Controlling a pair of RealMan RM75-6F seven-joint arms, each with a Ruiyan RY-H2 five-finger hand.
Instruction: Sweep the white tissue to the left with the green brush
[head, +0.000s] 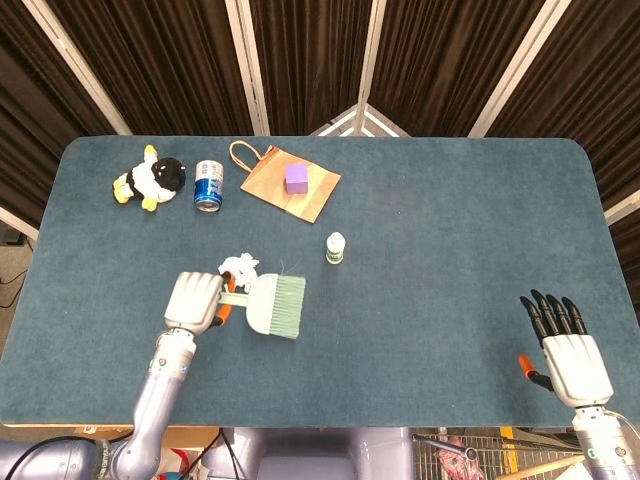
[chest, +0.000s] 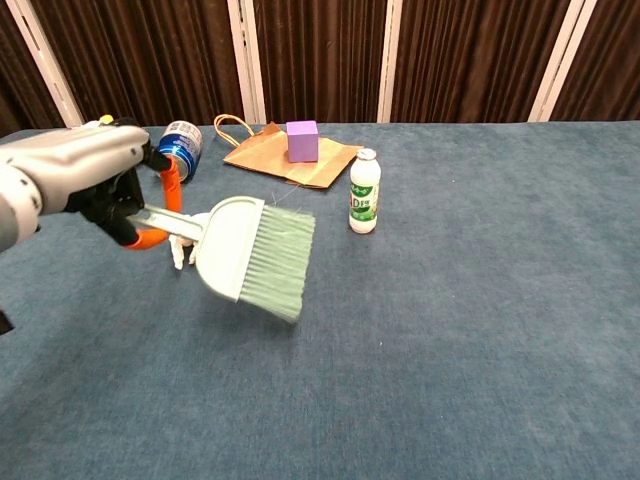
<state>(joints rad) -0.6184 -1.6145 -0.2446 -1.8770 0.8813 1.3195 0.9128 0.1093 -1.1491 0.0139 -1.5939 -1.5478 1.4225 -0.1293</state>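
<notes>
Now the left hand (chest: 85, 180) grips the green brush (chest: 255, 255) above the table, while the right hand (head: 568, 350) lies open-fingered.

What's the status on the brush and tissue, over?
Left hand grips green brush, raised off the table. Right hand open, idle at near right edge. White tissue unswept, partly hidden behind brush. Small bottle stands right of the tissue, off the leftward path.

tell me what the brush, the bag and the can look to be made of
Brush: looks like matte pale green plastic, smooth moulded back and handle, with thin separate bristles, probably synthetic. Bag: brown kraft paper by its look, lying flat and creased, with a thin loop handle. Can: likely metal, with a shiny silvery end and a printed blue wall.
</notes>
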